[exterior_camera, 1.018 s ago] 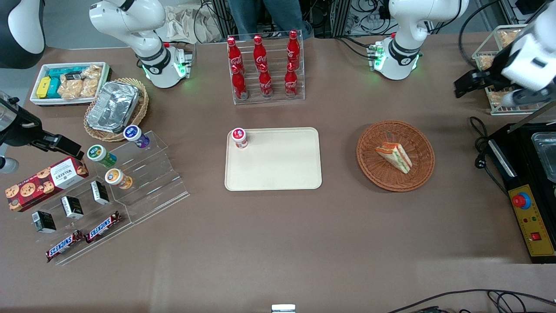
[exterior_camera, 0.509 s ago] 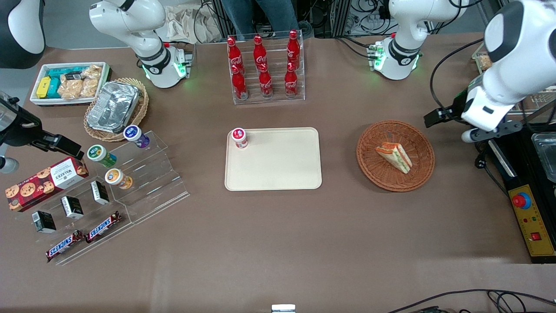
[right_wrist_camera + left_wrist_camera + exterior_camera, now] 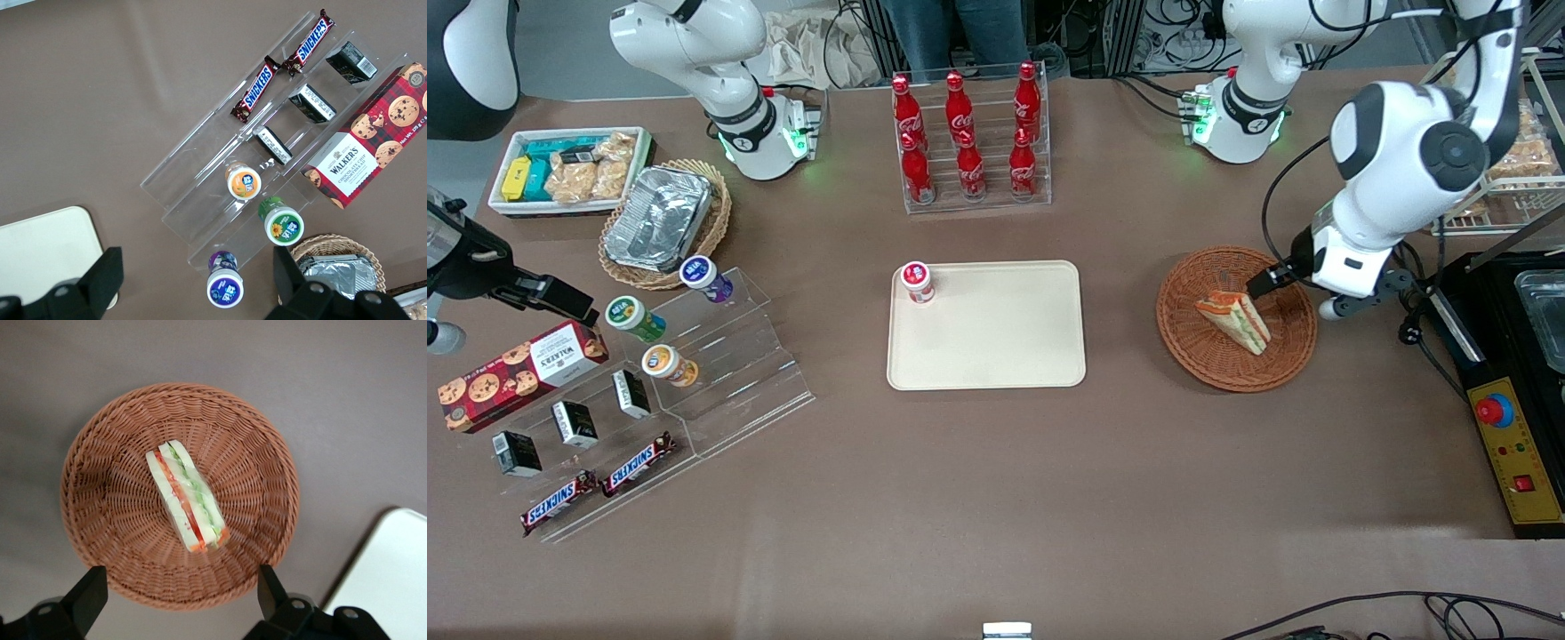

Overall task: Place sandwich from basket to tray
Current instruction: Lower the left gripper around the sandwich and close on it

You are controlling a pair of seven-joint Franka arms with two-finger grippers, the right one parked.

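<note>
The sandwich (image 3: 1234, 320) lies in the basket (image 3: 1183, 331), at the right of the front view. The gripper (image 3: 181, 600) hangs above it, fingers spread wide and holding nothing. This looks like the reaching step. Next it should go down, pinch the sandwich, then carry it to the tray (image 3: 996, 347).

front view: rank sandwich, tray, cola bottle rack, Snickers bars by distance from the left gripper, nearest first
The left gripper hovers open over the basket.
1. sandwich: in the basket, just beneath the gripper.
2. tray: mid-table.
3. cola bottle rack: farther from the camera than the tray.
4. Snickers bars: parked arm's end.
</note>
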